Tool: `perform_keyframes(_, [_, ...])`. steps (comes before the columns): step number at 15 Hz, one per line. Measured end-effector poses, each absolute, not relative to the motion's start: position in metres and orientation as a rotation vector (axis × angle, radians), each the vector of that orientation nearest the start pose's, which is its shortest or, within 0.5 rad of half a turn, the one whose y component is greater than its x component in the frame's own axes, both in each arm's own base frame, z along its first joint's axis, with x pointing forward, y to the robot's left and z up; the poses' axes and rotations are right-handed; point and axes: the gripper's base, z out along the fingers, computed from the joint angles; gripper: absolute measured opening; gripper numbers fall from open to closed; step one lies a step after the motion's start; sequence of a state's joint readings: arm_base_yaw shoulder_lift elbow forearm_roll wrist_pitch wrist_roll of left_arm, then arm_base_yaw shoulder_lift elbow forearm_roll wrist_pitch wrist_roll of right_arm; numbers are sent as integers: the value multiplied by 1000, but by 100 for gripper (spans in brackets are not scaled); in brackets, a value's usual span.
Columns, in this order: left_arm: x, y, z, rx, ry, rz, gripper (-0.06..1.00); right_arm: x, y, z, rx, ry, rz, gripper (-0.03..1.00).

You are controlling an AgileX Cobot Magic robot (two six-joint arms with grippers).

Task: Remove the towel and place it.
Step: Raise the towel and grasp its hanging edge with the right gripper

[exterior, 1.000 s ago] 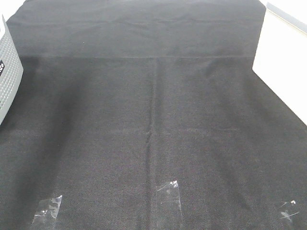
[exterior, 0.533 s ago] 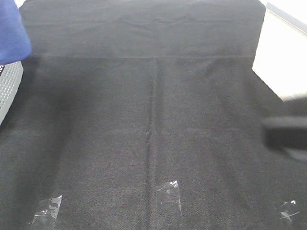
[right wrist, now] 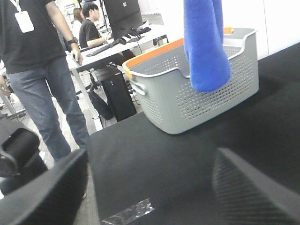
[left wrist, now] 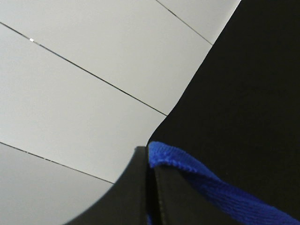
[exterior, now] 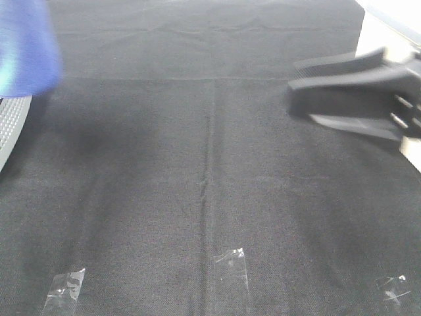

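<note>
Exterior high: mounted above, looks steeply down. The black table covering (exterior: 210, 191) fills the frame, the basket (exterior: 9, 128) is cut off at the left edge, the towel (exterior: 26, 46) is a blur upper left, and the right gripper (exterior: 348, 95) sits upper right. Left wrist: very close, looks past the clamped left gripper (left wrist: 146, 161) and the towel edge to the covering and a pale lined surface (left wrist: 70, 103). Right wrist: well above the table, faces across the covering to the basket and hanging towel, people (right wrist: 37, 65) beyond. All three views share the covering and towel.
</note>
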State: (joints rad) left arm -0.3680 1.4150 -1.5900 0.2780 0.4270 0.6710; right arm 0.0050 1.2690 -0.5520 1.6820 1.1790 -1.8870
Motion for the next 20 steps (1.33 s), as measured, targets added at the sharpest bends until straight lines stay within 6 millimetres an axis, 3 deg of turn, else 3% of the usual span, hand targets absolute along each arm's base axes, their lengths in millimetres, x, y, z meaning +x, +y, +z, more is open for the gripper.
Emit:
perform_keyframes(3, [300, -129, 474, 1051, 1421, 462, 0, 236, 85, 259, -792, 1662, 1085, 83])
perform_keyframes(5, [293, -145, 474, 1099, 1382, 435, 0, 255, 96, 257, -836, 1639, 1098, 83])
perform_keyframes(6, [290, -151, 474, 1113, 1369, 421, 0, 264, 109, 258, -885, 1623, 1101, 84])
perform_keyframes(7, [285, -161, 474, 1135, 1348, 397, 0, 283, 137, 251, -960, 1629, 1088, 84])
perform_keyframes(12, [280, -170, 474, 1151, 1333, 362, 0, 338, 196, 231, -1035, 1612, 1124, 84])
perform_keyframes(16, [278, -172, 473, 1124, 1359, 285, 0, 351, 229, 211, -1075, 1620, 1190, 84])
perform_keyframes(20, [277, -174, 473, 1103, 1377, 227, 0, 354, 246, 198, -1106, 1619, 1214, 84])
